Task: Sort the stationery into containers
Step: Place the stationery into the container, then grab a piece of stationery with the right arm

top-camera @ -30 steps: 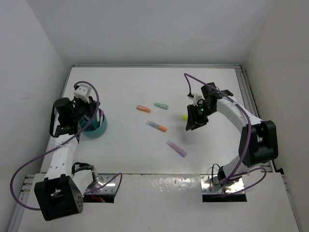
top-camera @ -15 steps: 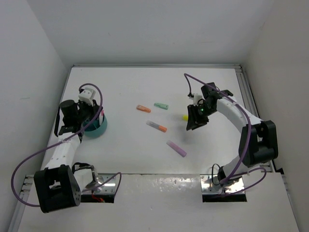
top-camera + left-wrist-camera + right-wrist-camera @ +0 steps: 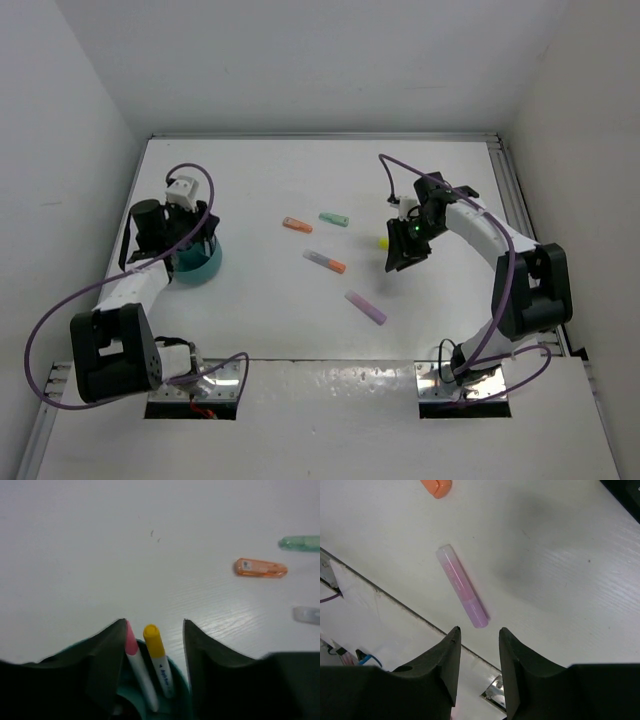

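Left hand (image 3: 154, 624) low in frame, dark fingers apart. Between them, two pens standing caps up in teal bowl (image 3: 181, 692): pink-capped pen (image 3: 132, 642) just beside one finger, yellow-capped marker (image 3: 154, 641) next to it. On white tabletop (image 3: 100, 555), at right: orange highlighter (image 3: 260, 568), mint green highlighter (image 3: 301, 542) cut by frame edge, pale pen end (image 3: 306, 614).

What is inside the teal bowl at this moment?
A pink-tipped pen and a yellow-capped pen stand in the bowl. The left gripper covers the rest of the inside, so anything else in there cannot be seen.
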Controlling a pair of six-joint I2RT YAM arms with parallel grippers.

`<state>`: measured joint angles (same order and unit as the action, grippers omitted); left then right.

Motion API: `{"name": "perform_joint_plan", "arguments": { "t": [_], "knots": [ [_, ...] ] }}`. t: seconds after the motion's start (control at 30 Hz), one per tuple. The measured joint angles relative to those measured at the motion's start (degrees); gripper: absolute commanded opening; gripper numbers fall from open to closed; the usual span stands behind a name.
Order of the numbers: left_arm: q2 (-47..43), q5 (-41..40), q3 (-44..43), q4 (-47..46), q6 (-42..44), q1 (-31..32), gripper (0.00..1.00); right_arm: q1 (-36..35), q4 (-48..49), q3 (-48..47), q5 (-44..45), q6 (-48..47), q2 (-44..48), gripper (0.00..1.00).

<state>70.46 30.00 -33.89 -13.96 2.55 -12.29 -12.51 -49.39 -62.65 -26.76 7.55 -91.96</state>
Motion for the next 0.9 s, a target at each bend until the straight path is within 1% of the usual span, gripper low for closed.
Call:
{"name": "perform_joint_plan", "arguments": {
  "t": [0.03,0.07,0.1,0.27,0.47,0.6,0.73,0.77,0.9],
  "knots": [
    [0.1,-0.1,-0.3,-0.1,0.0,0.0,0.82,0.0,0.0,0.0,0.0,0.0,0.0,0.37],
    [0.0,-0.3,-0.5,-0.4,0.2,0.0,0.89,0.0,0.0,0.0,0.0,0.0,0.0,0.37],
    [0.0,-0.3,-0.8,-0.6,0.0,0.0,0.91,0.0,0.0,0.0,0.0,0.0,0.0,0.37],
    [-1.2,-0.4,-1.8,-1.2,-0.7,0.0,0.92,0.0,0.0,0.0,0.3,0.0,-0.1,0.36],
    [-5.9,0.0,-4.8,-1.0,-0.7,0.1,0.85,-0.7,0.3,0.0,1.4,-0.3,-0.6,0.34],
    [-10.0,0.8,-9.4,0.9,0.3,1.6,0.84,-3.5,1.8,0.3,4.2,-1.3,-0.6,0.32],
    [-13.1,1.2,-14.9,4.8,3.0,4.4,0.83,-7.3,3.4,1.7,7.6,-2.1,-0.6,0.32],
    [-13.6,1.3,-15.8,5.8,3.6,4.9,0.84,-8.2,3.5,1.8,8.3,-2.4,-0.6,0.33],
    [-15.7,1.0,-17.0,11.2,6.1,6.4,0.89,-12.6,4.2,2.1,12.2,-3.4,-0.7,0.41]
  ]
}}
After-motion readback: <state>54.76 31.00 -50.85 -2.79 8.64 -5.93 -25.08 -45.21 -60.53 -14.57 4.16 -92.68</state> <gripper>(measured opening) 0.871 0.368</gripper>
